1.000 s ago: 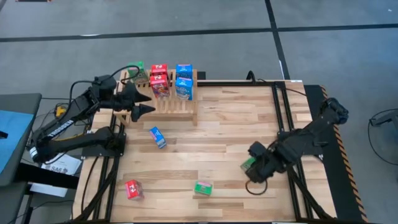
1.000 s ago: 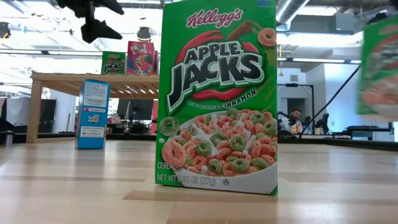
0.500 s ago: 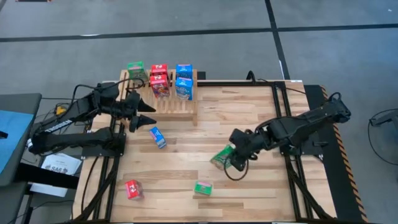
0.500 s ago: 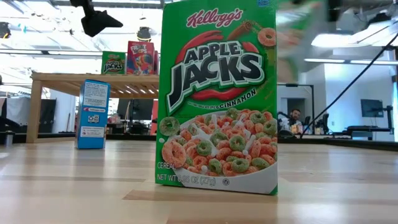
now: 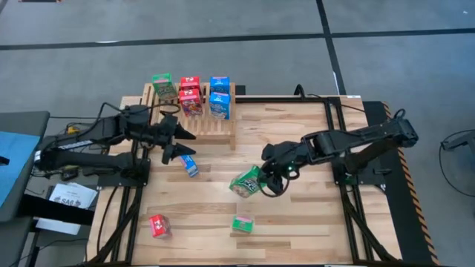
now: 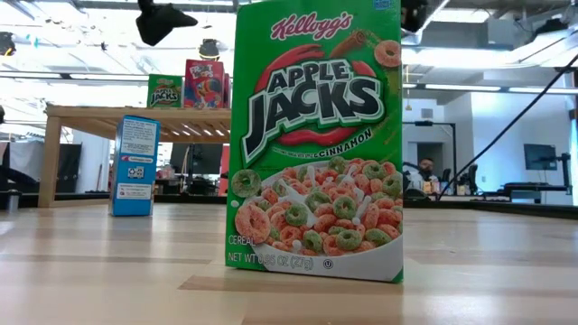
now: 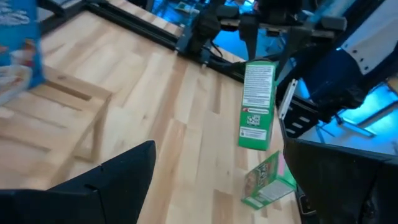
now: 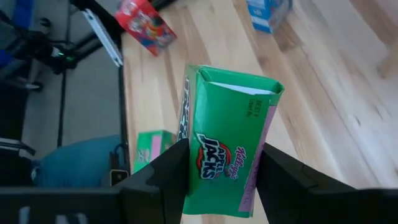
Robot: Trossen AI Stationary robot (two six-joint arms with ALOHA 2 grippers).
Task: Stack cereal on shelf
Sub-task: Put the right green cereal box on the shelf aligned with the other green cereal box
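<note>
My right gripper (image 5: 266, 178) is shut on a green cereal box (image 5: 246, 183) above the table's middle. My left gripper (image 5: 185, 143) stands open in the air, just near of the shelf (image 5: 194, 124) and above a blue box (image 5: 188, 165) standing on the table. Green (image 5: 162, 84), red (image 5: 190, 95) and blue (image 5: 219, 96) boxes stand on the shelf's slatted top. A red box (image 5: 159, 225) and another green box (image 5: 242, 222) rest on the table nearer the front edge. My right gripper pinches one end of the green box (image 8: 211, 186) between its two fingers (image 8: 165, 177), one on each opposite side. In the left wrist view the box hangs upright below the fingers, held by its top end (image 7: 259, 67). It is clear of the table.
The low view is filled by the standing green box (image 6: 316, 135), with the blue box (image 6: 135, 165) behind it. Black frame rails (image 5: 338, 133) run along the table's right and left sides. Bare planks lie between the shelf and the right rails.
My right gripper has carried the green box from the table's near right toward its middle, rising a little and rolling, so the box has turned about. My left gripper, still open, has swung from beside the shelf toward the near edge, over the blue box.
</note>
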